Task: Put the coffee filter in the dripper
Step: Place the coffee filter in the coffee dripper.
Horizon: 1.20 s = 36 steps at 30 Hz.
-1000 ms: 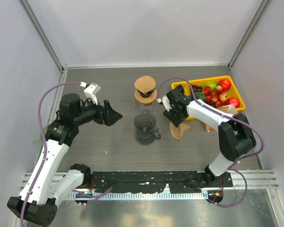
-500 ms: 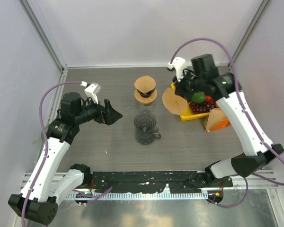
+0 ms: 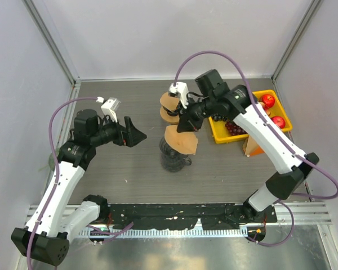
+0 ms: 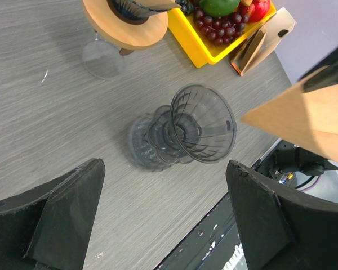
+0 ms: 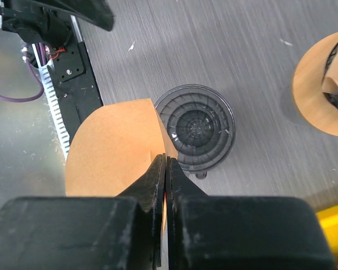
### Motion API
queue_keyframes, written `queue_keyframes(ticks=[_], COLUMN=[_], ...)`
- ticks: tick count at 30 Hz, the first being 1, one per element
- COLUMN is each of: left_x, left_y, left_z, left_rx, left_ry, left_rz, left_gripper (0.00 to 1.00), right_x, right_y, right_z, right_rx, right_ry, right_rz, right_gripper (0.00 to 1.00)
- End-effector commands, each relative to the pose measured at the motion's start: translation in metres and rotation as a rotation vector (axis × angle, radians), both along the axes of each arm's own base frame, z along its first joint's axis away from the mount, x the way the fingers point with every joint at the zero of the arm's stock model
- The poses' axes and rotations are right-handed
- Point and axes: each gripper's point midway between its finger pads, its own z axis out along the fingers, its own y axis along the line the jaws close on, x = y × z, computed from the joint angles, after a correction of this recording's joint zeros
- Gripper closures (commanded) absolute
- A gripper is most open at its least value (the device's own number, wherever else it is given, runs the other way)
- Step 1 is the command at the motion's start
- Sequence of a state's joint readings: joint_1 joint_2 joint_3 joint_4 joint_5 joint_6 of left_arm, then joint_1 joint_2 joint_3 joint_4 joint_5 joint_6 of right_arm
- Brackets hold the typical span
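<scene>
Brown paper is now in the air over the dripper (image 4: 203,124): the coffee filter (image 3: 181,139) hangs from the right gripper (image 3: 187,125), whose jaws are pressed together on one edge of it. One second ago this gripper was low on the right of the dripper, next to the cardboard filter holder (image 3: 252,147), with its jaws only half closed. Half a second ago it was already high with the filter, on the far right of the dripper near the yellow fruit tray (image 3: 225,135). So the pick is done and the carry is almost done.

From above the filter covers the far part of the dripper. The right wrist view shows the filter folded flat, with its edge beside the dripper's mouth and not centred on it. The left wrist view shows clear space between the paper and the rim, so the filter is above the dripper, not inside and not touching.

The left gripper (image 3: 136,134) has not moved. It waits on the left of the dripper with its jaws wide apart, holding nothing.

I judge that what remains is to centre the filter over the mouth, lower it and let go. Because the paper is flat, it may lean on the rim instead of sitting in the cone.
</scene>
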State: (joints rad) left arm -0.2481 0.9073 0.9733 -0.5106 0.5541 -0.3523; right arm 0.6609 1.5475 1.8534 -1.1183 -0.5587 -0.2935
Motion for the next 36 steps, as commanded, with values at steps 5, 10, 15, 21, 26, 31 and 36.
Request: queue_keyframes(ticks=[5, 10, 15, 21, 26, 31, 36], left_x=[-0.01, -0.009, -0.006, -0.004, -0.009, -0.009, -0.013], left_y=[0.001, 0.001, 0.001, -0.003, -0.023, -0.049, -0.081], left_z=[0.002, -0.003, -0.002, 0.0, 0.005, 0.019, 0.02], left_rx=[-0.019, -0.006, 0.003, -0.011, -0.113, -0.21, -0.258], left_ry=[-0.023, -0.012, -0.01, -0.011, 0.021, 0.036, 0.088], left_rz=[-0.008, -0.015, -0.022, -0.041, -0.14, -0.229, -0.307], left_gripper=[0.07, 0.07, 0.07, 0.07, 0.24, 0.46, 0.58], right_x=[0.019, 0.027, 0.033, 0.04, 0.029, 0.007, -0.003], right_y=[0.03, 0.044, 0.042, 0.02, 0.011, 0.005, 0.004], right_z=[-0.025, -0.041, -0.053, -0.04, -0.041, -0.058, -0.071], right_rx=[0.037, 0.07, 0.045, 0.006, -0.005, -0.008, -0.008], right_ry=[0.035, 0.048, 0.03, -0.032, -0.035, 0.039, 0.09], right_rz=[0.037, 0.055, 0.057, 0.022, 0.039, 0.083, 0.09], right_gripper=[0.95, 0.92, 0.56, 0.29, 0.42, 0.58, 0.64])
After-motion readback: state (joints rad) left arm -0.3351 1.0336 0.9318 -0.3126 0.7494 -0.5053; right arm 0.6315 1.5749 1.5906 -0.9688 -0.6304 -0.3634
